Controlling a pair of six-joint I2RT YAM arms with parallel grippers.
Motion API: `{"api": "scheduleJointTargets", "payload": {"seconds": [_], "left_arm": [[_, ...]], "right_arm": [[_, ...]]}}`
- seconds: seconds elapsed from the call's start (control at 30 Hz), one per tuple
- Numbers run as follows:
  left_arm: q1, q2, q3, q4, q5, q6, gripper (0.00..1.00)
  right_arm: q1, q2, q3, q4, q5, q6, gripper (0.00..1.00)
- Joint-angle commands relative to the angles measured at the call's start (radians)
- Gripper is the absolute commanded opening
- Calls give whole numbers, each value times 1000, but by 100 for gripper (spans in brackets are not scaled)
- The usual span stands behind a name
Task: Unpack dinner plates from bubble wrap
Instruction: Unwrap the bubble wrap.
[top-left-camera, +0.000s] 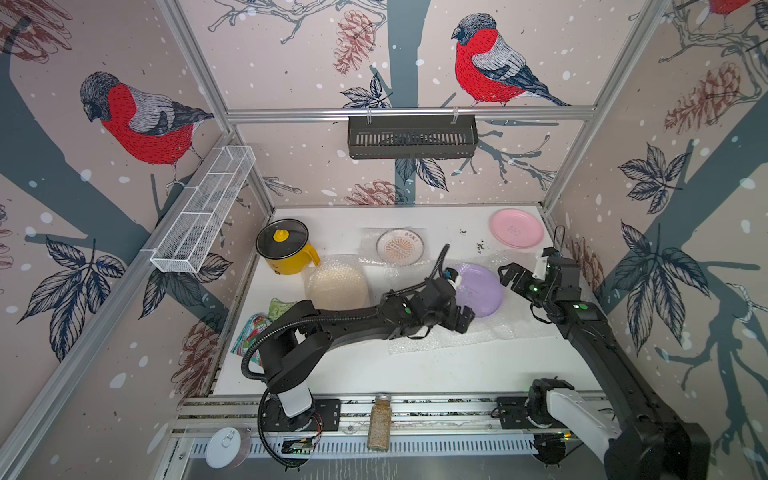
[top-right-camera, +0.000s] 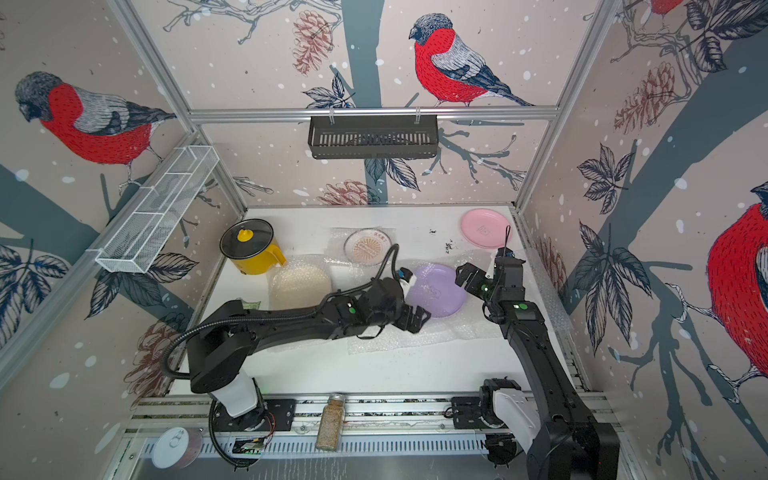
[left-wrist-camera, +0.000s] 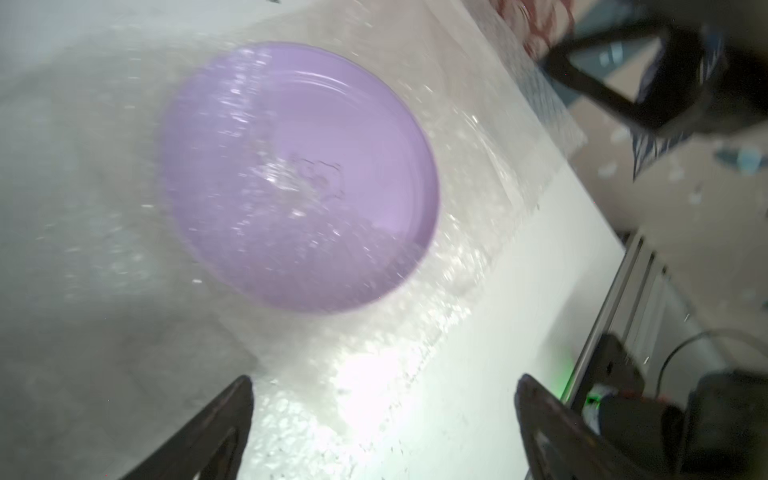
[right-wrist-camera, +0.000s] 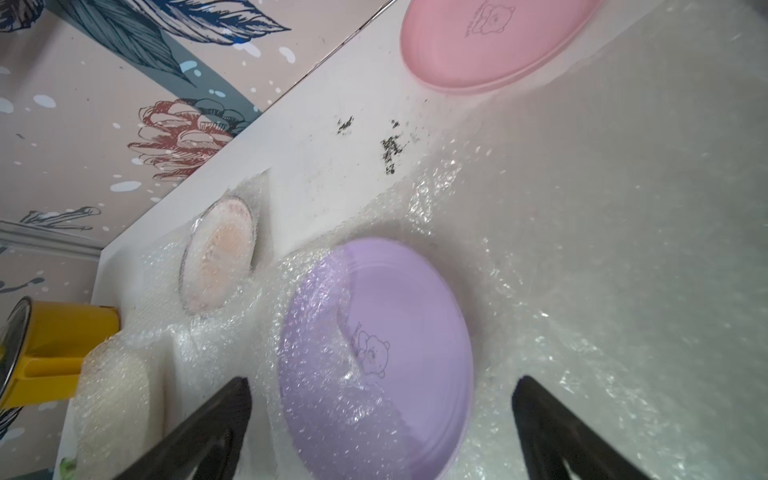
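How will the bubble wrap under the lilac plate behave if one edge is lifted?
Probably floppy: the bubble wrap lies crumpled, one fold draped over the lilac plate. It looks thin and clear, so likely light. Lifting it may drag or tilt the plate resting on it.

Right of centre, a round lilac plate (top-right-camera: 440, 291) lies on a clear, crinkled bubble-wrap sheet (top-right-camera: 457, 328). The black left gripper (top-right-camera: 415, 319) hangs at its lower-left rim, the black right gripper (top-right-camera: 466, 276) just beside its right rim. A round pink plate (top-right-camera: 484, 228) sits above and right of it.
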Motion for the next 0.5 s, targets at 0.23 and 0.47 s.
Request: {"api": "scheduleJointTargets", "payload": {"seconds": [0.23,0.47], "left_arm": [[-96,202,123,-34,-234,325,96],[-96,271,184,-59,-374,282,84]], "right_arm": [[-14,-37,-58,-7,-126,-27,99],[-17,-102,-117,21,-132,-9,99]]}}
